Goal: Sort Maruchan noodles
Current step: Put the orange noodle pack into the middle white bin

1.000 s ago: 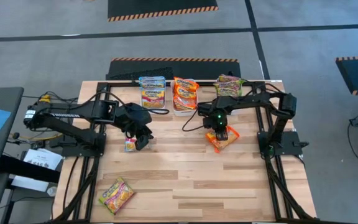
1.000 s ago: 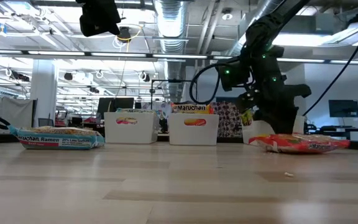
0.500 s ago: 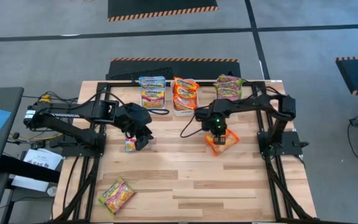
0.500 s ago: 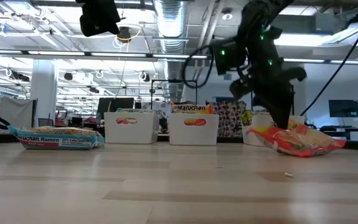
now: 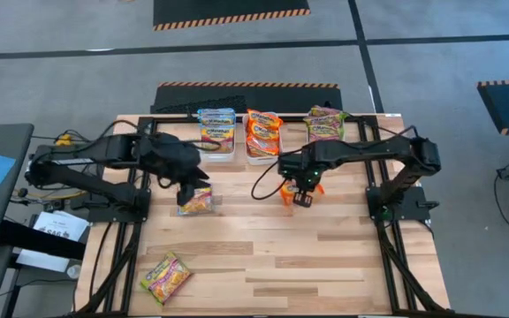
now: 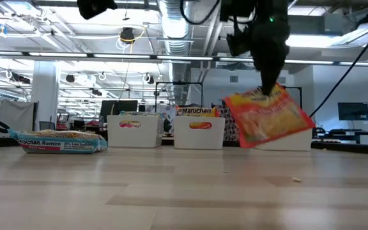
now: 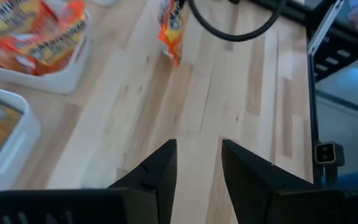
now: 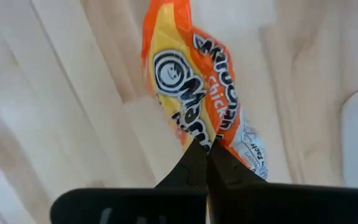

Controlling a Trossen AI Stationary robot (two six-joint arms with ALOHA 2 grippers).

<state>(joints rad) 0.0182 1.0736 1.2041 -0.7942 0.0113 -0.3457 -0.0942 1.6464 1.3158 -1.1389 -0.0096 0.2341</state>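
Bench: pale wooden top, open workshop hall behind, grey floor around

Right gripper (image 5: 300, 192), item one: pinched tight on one edge of the orange-red packet (image 6: 267, 119), which hangs clear of the bench near the far middle. You hold it by the edge so it dangles flat, ready, I judge, for the orange bin (image 5: 262, 134) just beyond at the far edge

Left gripper (image 7: 197, 165): fingers apart, holding nothing, above a blue packet (image 5: 195, 200) on the bench's left half

Also at the far edge: blue bin (image 5: 216, 131) and green-pink bin (image 5: 325, 124). A green-pink packet (image 5: 165, 276) lies near the near left corner. Nothing blocks your path to the bins
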